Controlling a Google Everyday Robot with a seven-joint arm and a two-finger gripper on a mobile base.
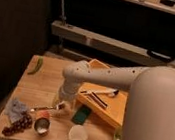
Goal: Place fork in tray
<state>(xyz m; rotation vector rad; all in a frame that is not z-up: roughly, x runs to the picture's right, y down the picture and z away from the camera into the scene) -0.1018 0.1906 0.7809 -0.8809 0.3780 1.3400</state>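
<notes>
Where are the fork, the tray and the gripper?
fork [42,109]: camera view, on its shiny handle.
tray [110,111]: camera view, on bare yellow floor.
gripper [60,105]: camera view, on its tip, at the fork's end beside the tray.

Yellow-orange tray [109,115] right of centre, black-and-white utensils [100,94] inside. White gripper [60,105] at lower centre-left, by the silver fork [42,109]. Along the bottom: green sponge [80,116], white cup [78,134], blue-grey cloth [17,108], dark red grapes [17,125]. Tan wooden table [43,84].
</notes>
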